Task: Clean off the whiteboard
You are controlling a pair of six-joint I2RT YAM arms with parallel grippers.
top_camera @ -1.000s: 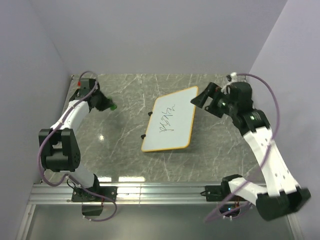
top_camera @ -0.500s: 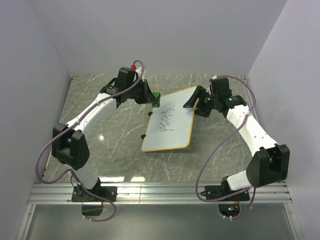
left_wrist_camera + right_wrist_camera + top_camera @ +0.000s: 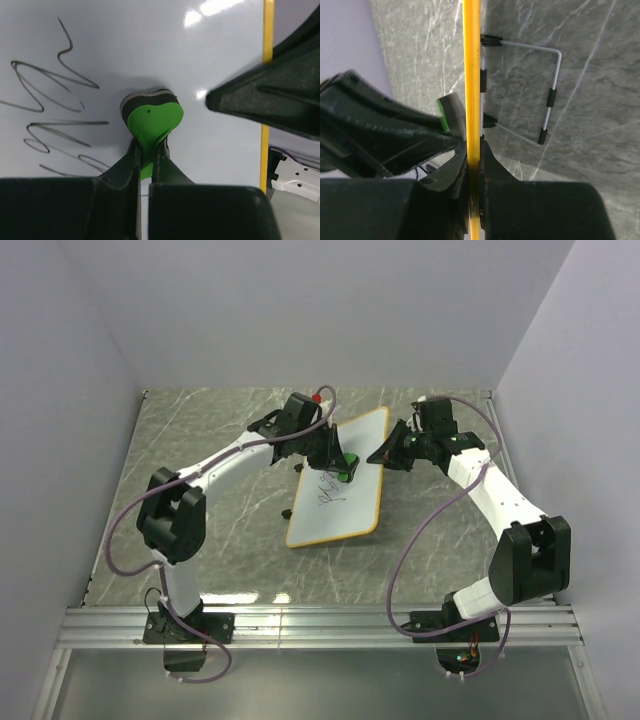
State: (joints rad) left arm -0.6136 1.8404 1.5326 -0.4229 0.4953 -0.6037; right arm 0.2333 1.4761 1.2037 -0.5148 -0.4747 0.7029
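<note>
The whiteboard (image 3: pixel 345 515) has an orange-yellow rim and lies at mid table with dark scribbles (image 3: pixel 328 490) on it. My left gripper (image 3: pixel 343 468) is shut on the small green eraser (image 3: pixel 152 117), and the eraser's pad presses on the white surface (image 3: pixel 210 55) just right of the scribbles (image 3: pixel 50 85). My right gripper (image 3: pixel 386 456) is shut on the board's right edge. In the right wrist view its jaws (image 3: pixel 473 150) pinch the yellow rim (image 3: pixel 471 60) from both sides. The eraser (image 3: pixel 443 116) peeks out on the left there.
A wire stand (image 3: pixel 550 95) with black sleeves hangs off the board's underside above the grey marble table (image 3: pixel 220 530). Lilac walls close in the left, back and right. A metal rail (image 3: pixel 320 620) runs along the near edge by the arm bases.
The left arm swung from the far left across to the board and set the eraser on it. The right gripper moved in and closed on the board's right edge.
</note>
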